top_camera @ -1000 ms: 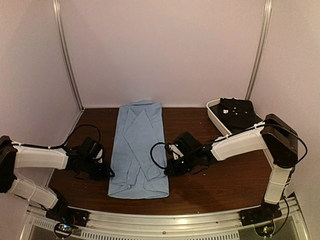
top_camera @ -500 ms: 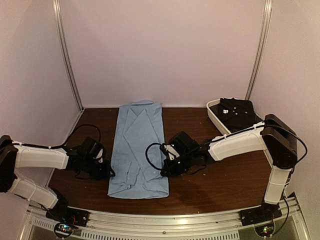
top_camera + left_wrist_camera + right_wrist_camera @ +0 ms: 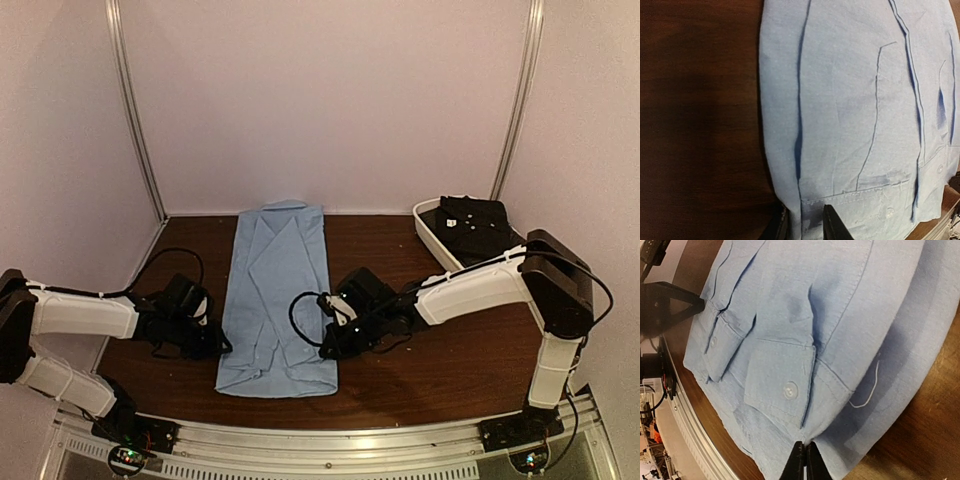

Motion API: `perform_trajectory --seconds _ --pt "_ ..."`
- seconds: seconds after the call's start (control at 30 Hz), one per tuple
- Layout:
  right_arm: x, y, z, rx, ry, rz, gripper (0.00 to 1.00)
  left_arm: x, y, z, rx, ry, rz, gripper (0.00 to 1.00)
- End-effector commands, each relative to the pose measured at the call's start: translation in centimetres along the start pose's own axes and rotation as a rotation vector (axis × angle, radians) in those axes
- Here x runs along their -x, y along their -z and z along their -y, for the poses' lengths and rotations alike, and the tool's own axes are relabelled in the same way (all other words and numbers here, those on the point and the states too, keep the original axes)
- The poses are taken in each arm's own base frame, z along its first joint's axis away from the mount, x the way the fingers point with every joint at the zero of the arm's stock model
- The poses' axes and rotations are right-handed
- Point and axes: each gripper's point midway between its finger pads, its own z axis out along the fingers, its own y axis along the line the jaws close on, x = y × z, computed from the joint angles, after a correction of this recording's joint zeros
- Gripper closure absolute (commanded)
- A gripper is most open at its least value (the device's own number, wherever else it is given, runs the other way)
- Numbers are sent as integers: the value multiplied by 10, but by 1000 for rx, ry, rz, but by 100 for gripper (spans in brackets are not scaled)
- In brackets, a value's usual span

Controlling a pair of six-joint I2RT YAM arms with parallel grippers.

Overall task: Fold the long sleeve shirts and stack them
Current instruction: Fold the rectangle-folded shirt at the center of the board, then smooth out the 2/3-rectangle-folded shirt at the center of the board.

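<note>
A light blue long sleeve shirt (image 3: 278, 290) lies flat on the brown table as a long strip, collar at the far end and sleeves folded in over the body. My left gripper (image 3: 213, 345) is low at the shirt's near left edge. In the left wrist view its jaws (image 3: 805, 227) stand slightly apart, astride that edge of the shirt (image 3: 855, 100). My right gripper (image 3: 326, 345) is at the near right edge. In the right wrist view it (image 3: 806, 460) is shut, pinching the shirt's (image 3: 815, 315) cloth just below a buttoned cuff (image 3: 782, 385).
A white oval tub (image 3: 425, 222) stands at the back right and holds a dark folded garment (image 3: 475, 225). Walls close in the table on three sides. A metal rail (image 3: 330, 440) runs along the near edge.
My right gripper has slid left onto the shirt's near right edge. The left arm and the shirt have barely moved.
</note>
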Motion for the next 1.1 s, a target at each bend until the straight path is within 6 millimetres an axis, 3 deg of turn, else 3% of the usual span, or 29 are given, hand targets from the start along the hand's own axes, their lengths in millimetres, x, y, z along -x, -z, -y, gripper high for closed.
perform_trajectory --seconds 0.0,0.17,0.37,0.83,1.07 --pt "-9 4 7 -29 -4 -4 87 0 2 -4 40 -14 0 74" --pt "-4 18 20 -64 -34 52 68 8 9 -12 106 -32 30 70" --pt "-4 20 29 -23 -91 77 57 4 8 -18 130 -30 12 65" --pt "-14 4 33 83 -174 64 57 -22 0 -19 76 0 -78 64" --pt "-17 1 34 96 -185 62 58 -33 8 -13 17 13 -106 65"
